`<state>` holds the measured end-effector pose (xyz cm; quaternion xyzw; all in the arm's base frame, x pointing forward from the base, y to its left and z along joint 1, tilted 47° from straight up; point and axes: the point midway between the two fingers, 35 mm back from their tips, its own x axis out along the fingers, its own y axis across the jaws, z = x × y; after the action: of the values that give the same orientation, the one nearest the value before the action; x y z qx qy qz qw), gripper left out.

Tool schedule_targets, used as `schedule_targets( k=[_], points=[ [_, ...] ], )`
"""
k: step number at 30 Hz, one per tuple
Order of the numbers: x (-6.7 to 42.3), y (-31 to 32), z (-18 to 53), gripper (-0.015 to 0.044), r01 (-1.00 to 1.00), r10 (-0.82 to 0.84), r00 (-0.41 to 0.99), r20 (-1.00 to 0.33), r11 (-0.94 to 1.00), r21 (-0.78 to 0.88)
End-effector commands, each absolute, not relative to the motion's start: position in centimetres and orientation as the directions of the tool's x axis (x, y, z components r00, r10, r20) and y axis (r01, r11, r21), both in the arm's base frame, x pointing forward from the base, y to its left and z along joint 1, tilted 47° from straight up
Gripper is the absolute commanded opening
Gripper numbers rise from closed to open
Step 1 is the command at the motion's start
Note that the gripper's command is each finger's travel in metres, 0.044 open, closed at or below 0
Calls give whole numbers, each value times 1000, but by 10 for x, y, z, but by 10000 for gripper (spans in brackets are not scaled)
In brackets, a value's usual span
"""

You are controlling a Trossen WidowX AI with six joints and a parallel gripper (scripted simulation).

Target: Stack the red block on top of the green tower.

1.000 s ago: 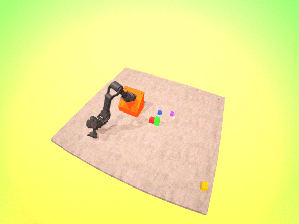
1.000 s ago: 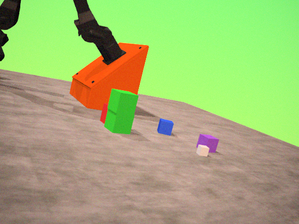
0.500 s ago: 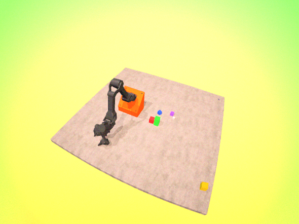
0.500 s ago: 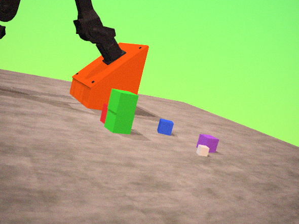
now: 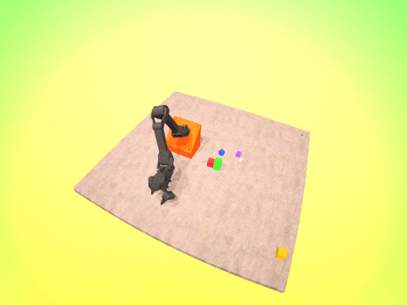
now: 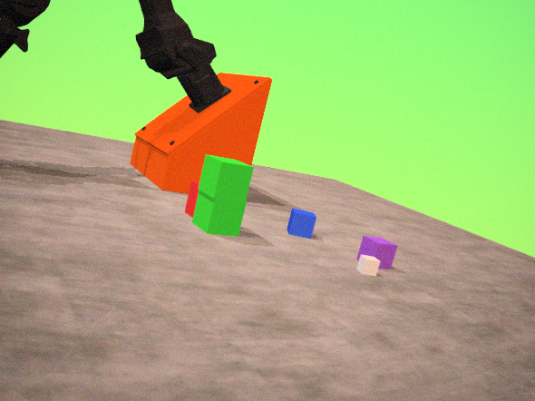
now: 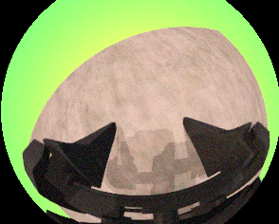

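Observation:
The red block point(image 5: 210, 162) point(image 6: 192, 198) lies on the table, touching the left side of the green tower point(image 5: 217, 163) point(image 6: 222, 195), which stands upright, two blocks high, and hides most of the block in the exterior view. My gripper point(image 5: 161, 196) point(image 7: 150, 122) is open and empty. It points down well above the table top point(image 5: 224, 214), well to the left and in front of the two blocks. The wrist view shows only bare table between the fingers.
The orange arm base point(image 5: 184, 138) point(image 6: 213, 132) stands behind the blocks. A blue cube point(image 5: 221, 152) point(image 6: 301, 222), a purple cube point(image 5: 238, 154) point(image 6: 377, 250) and a small white cube point(image 5: 241, 159) point(image 6: 368, 265) lie right of the tower. A yellow cube point(image 5: 281, 253) sits near the front right corner.

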<state>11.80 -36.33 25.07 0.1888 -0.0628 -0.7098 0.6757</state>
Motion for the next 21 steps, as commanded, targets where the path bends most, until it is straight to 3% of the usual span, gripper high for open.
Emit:
schedule_targets(
  k=[1,21],
  points=[
    [149,-350,244,440,951,-973,73,-221,1,309],
    [268,-244,166,440,935,-790,297,-536,354,-4]
  ],
)
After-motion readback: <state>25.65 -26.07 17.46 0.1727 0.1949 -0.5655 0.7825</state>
